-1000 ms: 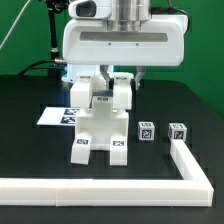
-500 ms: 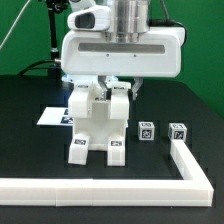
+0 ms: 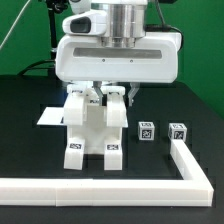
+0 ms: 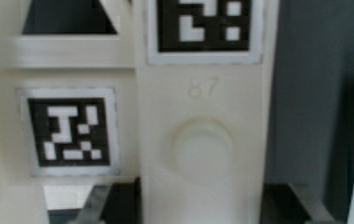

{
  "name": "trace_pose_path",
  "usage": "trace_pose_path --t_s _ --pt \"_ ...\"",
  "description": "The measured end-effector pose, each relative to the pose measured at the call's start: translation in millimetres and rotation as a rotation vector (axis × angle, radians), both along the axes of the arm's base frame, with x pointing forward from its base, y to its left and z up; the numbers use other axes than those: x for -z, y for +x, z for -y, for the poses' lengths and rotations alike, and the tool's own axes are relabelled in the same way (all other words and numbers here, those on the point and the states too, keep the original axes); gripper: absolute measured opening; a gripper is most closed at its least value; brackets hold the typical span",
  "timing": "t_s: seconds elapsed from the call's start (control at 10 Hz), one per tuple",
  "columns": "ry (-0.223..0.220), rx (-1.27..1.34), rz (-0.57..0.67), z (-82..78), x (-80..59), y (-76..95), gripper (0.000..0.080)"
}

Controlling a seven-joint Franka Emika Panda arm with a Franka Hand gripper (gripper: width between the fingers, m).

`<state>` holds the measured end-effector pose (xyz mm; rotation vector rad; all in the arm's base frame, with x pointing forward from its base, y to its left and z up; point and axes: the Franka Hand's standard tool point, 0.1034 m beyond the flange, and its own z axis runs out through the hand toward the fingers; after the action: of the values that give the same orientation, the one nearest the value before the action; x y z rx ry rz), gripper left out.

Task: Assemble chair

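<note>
The chair point(image 3: 93, 128) is tipped over, its legs pointing level toward the exterior camera, directly beneath the gripper point(image 3: 112, 95). The jaws come straight down and appear to pinch its upper part between them, neither fully spread nor pressed together. Any coming move turns on that vertical line-up.

In the wrist view the chair point(image 4: 200, 130) fills the picture: a post and two tags, with a finger on each side of the post at the bottom.

The broad wrist housing does not hide where the left finger meets the plastic. I cannot tell whether the chair rests on the table or hangs just above it.

Two small tagged blocks point(image 3: 146, 130) point(image 3: 177, 131) sit apart on the exterior view's right. The marker board point(image 3: 50, 117) is partly hidden behind the chair. The L-shaped rail point(image 3: 100, 186) lies in front.
</note>
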<state>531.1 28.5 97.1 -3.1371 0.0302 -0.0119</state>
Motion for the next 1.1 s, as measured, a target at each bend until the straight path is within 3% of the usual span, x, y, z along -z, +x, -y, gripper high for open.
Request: trace_pose_path --t_s 0.2,0.3,0.4,0.7,1.1 --pt "0.000 0.000 0.000 -0.2 0.0 0.0 0.0284" --pt "0.000 -0.001 0.000 -0.3 -0.1 0.0 0.0467" --pt "0.000 -0.001 0.000 -0.3 -0.1 0.0 0.0585" --pt "0.000 -0.001 0.000 -0.4 -0.1 0.1 0.0646" --pt "0.000 -0.001 0.000 -0.3 -0.1 0.1 0.0649"
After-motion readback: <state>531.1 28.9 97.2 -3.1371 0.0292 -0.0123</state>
